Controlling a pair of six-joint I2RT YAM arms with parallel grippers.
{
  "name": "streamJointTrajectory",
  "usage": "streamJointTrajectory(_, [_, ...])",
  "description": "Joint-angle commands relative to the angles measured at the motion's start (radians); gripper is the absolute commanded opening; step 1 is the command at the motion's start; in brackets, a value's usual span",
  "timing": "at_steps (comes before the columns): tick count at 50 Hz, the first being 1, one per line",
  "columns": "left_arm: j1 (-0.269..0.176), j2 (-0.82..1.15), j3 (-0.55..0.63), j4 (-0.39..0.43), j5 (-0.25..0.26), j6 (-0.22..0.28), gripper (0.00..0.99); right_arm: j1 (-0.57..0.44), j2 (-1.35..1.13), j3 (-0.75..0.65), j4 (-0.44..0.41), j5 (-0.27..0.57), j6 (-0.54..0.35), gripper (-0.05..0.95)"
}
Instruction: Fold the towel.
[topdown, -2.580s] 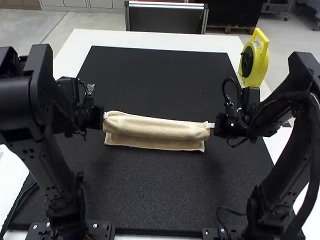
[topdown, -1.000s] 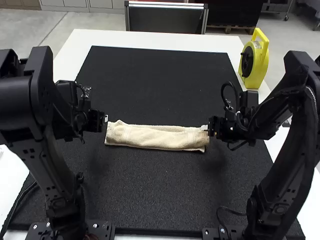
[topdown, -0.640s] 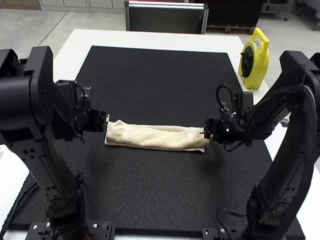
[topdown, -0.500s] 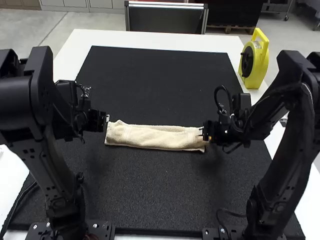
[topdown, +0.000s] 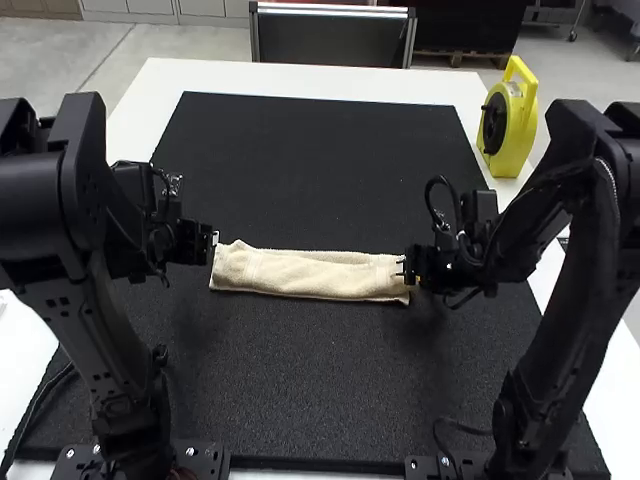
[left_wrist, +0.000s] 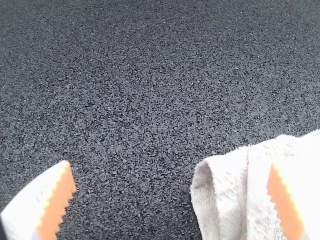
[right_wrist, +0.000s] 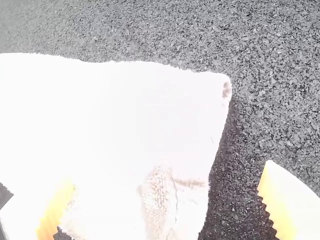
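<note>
Towel (topdown: 310, 277) lay mid-frame in the high view, folded into a narrow strip, top a bit rumpled, on the black mat (topdown: 330, 370) over the counter (topdown: 430, 84). Left hand (topdown: 213, 241), at the strip's left end, released and spread, one finger over the cloth. Right hand (topdown: 403, 268), at its right end, also released, one finger over cloth, the other past the end. Main risk, probably: snagging. Low fingers might catch terry loops on the way out and drag an end open. Closing on the right end could grab just the top layer, so a next fold would shear the strip. Loose, uneven layers could also spring back or fold crooked.
</note>
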Motion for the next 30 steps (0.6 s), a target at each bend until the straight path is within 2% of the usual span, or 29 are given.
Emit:
streamJointTrajectory(1, [0.002, -0.025, 0.027, 0.005, -0.005, 0.0, 0.9, 0.067, 0.058, 0.027, 0.003, -0.027, 0.013, 0.84])
streamJointTrajectory(6, [0.0, -0.029, 0.027, 0.004, -0.005, 0.002, 0.9, 0.085, 0.073, 0.044, 0.002, -0.027, 0.024, 0.8])
streamJointTrajectory(27, [0.002, -0.044, 0.036, -0.006, -0.005, 0.0, 0.9, 0.136, 0.081, 0.076, 0.002, -0.039, 0.058, 0.79])
streamJointTrajectory(30, [0.002, -0.044, 0.038, -0.006, -0.005, 0.0, 0.9, 0.131, 0.081, 0.078, 0.002, -0.04, 0.059, 0.73])
